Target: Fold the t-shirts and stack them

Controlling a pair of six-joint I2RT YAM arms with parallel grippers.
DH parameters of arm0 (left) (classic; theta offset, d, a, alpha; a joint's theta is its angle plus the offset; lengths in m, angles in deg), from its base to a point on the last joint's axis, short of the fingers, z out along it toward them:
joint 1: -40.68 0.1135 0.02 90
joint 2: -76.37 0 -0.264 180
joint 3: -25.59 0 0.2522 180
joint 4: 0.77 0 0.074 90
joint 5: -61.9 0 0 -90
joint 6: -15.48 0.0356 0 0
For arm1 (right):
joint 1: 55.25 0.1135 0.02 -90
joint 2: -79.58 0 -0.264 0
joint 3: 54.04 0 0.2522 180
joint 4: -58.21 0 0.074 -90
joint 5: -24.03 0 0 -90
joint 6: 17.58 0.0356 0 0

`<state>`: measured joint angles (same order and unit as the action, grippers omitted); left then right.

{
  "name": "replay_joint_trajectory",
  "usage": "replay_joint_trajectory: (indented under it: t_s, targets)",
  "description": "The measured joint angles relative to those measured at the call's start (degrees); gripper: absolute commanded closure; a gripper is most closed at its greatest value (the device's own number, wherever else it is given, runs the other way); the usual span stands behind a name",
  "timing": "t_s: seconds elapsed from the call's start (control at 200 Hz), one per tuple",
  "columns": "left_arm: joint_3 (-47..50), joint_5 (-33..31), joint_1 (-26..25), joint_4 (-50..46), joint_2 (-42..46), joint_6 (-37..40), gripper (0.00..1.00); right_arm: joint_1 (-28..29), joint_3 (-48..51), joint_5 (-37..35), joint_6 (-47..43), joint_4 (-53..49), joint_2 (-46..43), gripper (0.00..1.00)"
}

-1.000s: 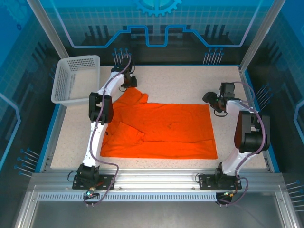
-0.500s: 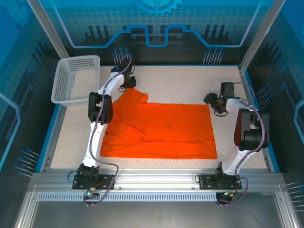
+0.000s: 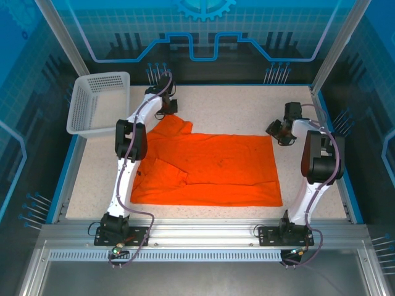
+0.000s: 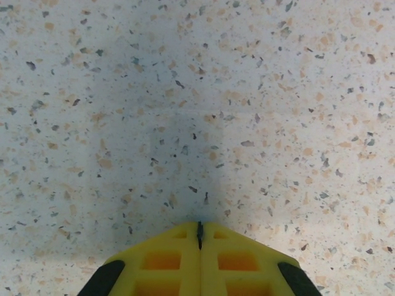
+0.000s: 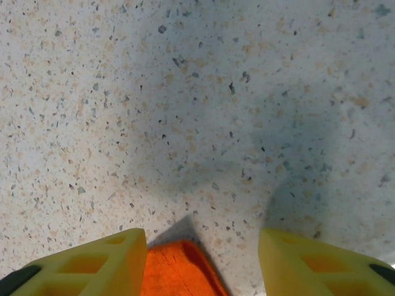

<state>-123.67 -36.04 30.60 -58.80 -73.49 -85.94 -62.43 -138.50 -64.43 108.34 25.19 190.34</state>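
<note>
A bright orange t-shirt (image 3: 210, 169) lies spread flat in the middle of the table, with one sleeve folded over its near left part. My left gripper (image 3: 166, 110) is at the shirt's far left corner. Its yellow fingers (image 4: 179, 259) are pressed together over speckled tabletop, so the left gripper (image 4: 200, 229) is shut, and no cloth shows between the tips. My right gripper (image 3: 278, 131) is at the shirt's far right corner. In the right wrist view the right gripper (image 5: 202, 237) is open, and the t-shirt corner (image 5: 176, 271) lies between its fingers, nearer the left one.
A white perforated basket (image 3: 102, 77) stands at the table's far left corner, tilted over the edge. Bare speckled tabletop (image 3: 234, 105) stretches beyond the shirt. Blue frame rails border the table on both sides.
My left gripper's fingers have closed at the shirt's far left corner. The right gripper's jaws have narrowed, and its wrist has shifted slightly farther back. The shirt has not moved.
</note>
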Motion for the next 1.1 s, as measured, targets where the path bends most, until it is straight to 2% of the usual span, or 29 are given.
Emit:
replay_joint_trajectory:
  t_s: [0.115, 0.79, 1.1]
  targets:
    - [0.0, 0.0, -0.4, 0.0, 0.0, 0.0, 1.0, 0.0, -2.4, 0.4, -0.7, -1.7, 1.8, 0.57]
    - [0.5, 0.2, -1.6, 0.0, 0.3, 1.1, 1.0, 2.3, -7.5, -0.9, -2.2, -8.1, 4.7, 0.68]
    - [1.5, 0.2, -1.8, 0.7, 0.9, 1.1, 1.0, 2.3, -8.6, -1.2, -2.7, -9.9, 5.6, 0.86]
